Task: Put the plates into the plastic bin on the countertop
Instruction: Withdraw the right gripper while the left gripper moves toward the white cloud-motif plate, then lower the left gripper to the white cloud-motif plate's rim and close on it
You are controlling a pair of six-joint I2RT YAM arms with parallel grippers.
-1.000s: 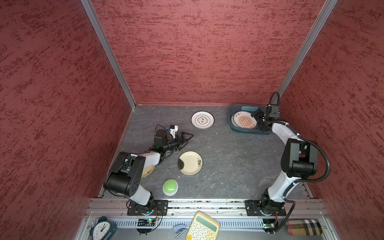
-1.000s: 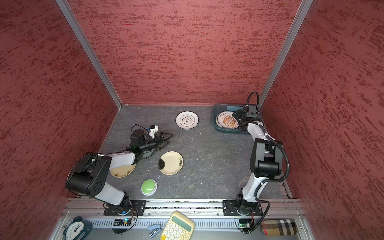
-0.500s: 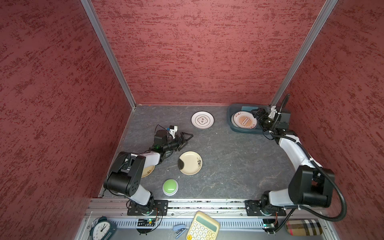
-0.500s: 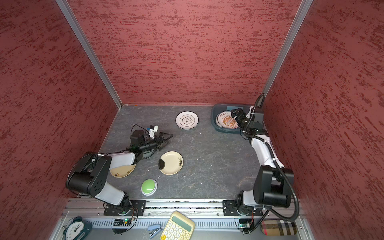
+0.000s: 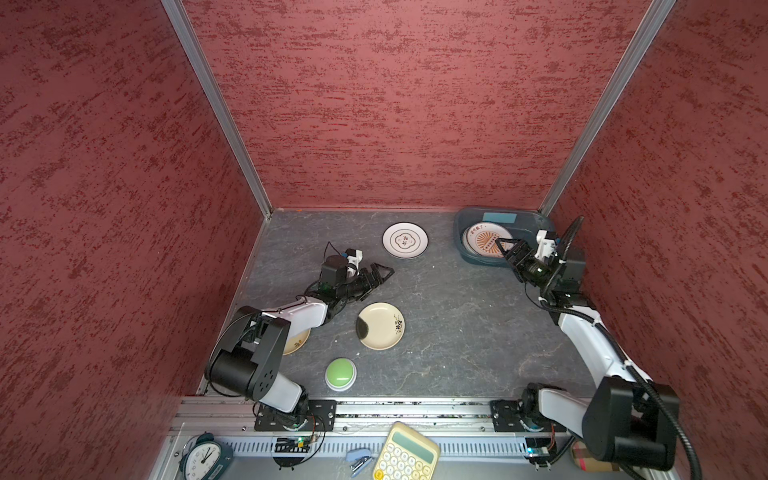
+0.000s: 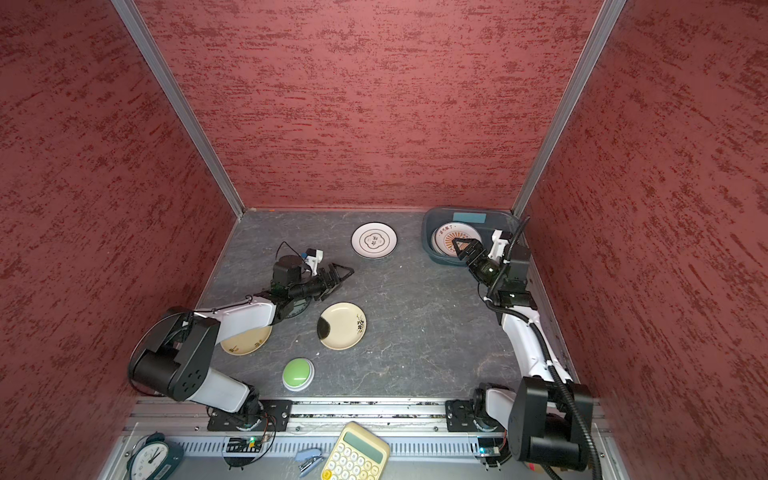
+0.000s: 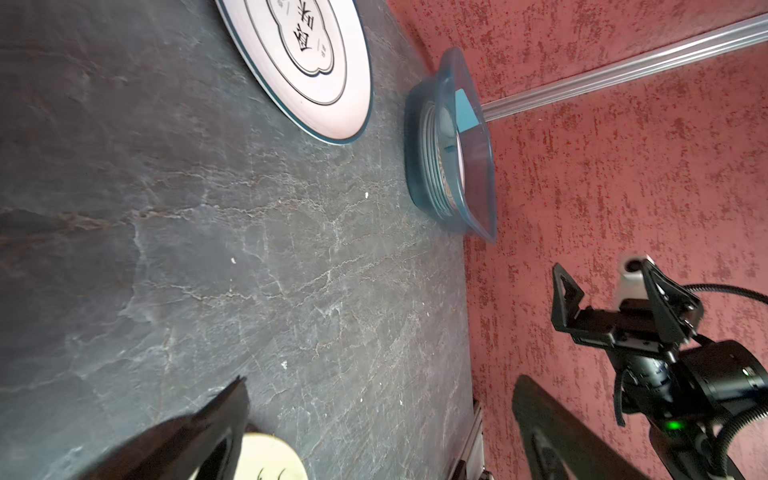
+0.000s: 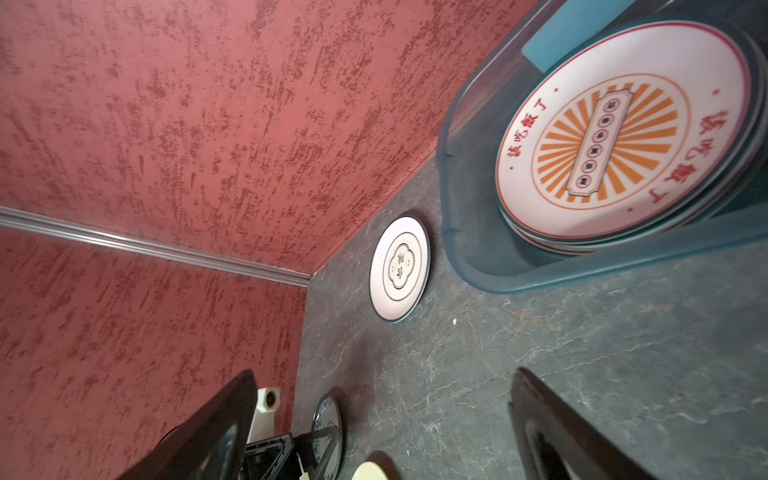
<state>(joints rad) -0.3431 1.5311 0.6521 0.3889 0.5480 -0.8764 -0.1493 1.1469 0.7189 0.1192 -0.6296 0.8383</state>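
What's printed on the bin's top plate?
Top plate: orange sunburst, red characters on white; clearest in right wrist view.

Take twelve as straight ahead of the left gripper [image 7: 380, 384], whose jaws stand wide apart. A white plate [image 7: 307, 54] lies flat on the tabletop [image 7: 208, 216] at about ten o'clock. The bin [image 7: 478, 178] sits near eleven by the red wall [image 7: 623, 166], and a stack of plates [image 7: 434, 166] shows through its side. The right gripper [image 7: 602, 269] hangs raised at one, jaws apart. A cream plate [image 7: 272, 457] lies close at three, partly hidden by one jaw.
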